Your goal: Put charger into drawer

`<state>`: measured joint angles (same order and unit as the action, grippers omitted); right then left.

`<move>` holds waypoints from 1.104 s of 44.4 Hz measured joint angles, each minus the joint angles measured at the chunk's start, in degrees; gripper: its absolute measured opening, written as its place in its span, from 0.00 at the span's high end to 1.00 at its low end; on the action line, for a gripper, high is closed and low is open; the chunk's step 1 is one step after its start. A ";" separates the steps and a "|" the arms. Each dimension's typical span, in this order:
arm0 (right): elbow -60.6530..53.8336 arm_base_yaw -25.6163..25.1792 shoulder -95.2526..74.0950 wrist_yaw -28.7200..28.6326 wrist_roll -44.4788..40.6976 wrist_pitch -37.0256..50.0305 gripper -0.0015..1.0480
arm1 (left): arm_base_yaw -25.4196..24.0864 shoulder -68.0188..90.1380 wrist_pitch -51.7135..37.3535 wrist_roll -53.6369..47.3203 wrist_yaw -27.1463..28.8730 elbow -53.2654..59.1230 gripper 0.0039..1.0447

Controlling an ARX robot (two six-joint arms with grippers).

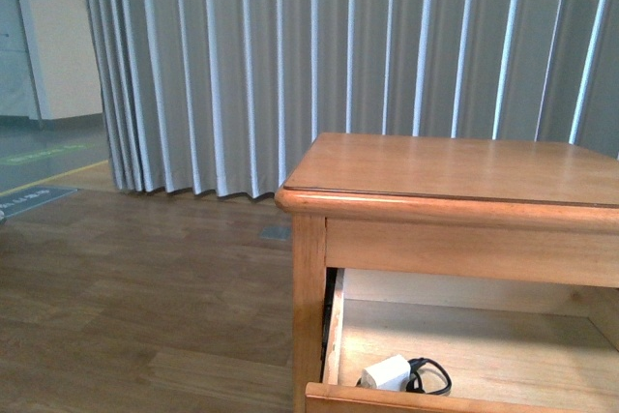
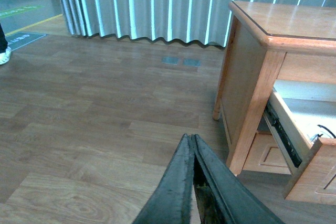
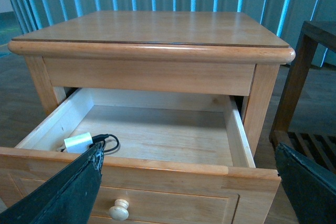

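**A:** How far along does the job look?

**B:** Practically done. The charger [image 1: 387, 372] already lies inside the drawer [image 3: 173, 179], just behind its front wall toward the robot's left, with the black cable coiled beside it. The drawer stands pulled out. The task names no closing, so little seems left except drawing the arms away.

**A:** And the claws?

**B:** Neither carries anything. The left claw [image 2: 190, 139] is pressed together and hangs over the wooden floor [image 2: 94, 129], apart from the cabinet. The right claw [image 3: 189, 150] is spread wide in front of the drawer, above the round knob [image 3: 119, 211].

**A:** What does one view give that another lacks?

**B:** The front view shows no arm and only the drawer's left part under the tabletop [image 1: 455, 166]. The right wrist view shows the whole pale interior, otherwise bare. The left wrist view shows the slide rail and a second drawer lower down, but of the charger only a sliver of cable.
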<state>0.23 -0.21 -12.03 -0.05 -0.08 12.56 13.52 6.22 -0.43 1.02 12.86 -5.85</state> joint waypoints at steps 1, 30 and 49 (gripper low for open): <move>0.00 0.00 0.00 0.00 0.00 0.00 0.08 | -0.94 -0.35 0.09 -0.07 -0.98 0.28 0.96; 0.00 0.00 0.00 0.00 0.00 -0.04 0.08 | -13.31 -6.03 0.68 -0.59 -12.68 5.16 0.96; 0.00 0.00 0.00 0.00 0.00 -0.04 0.08 | -13.31 -6.03 0.68 -0.61 -12.70 5.16 0.96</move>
<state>0.23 -0.21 -12.03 -0.05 -0.08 12.51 0.21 0.19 0.25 0.40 0.16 -0.69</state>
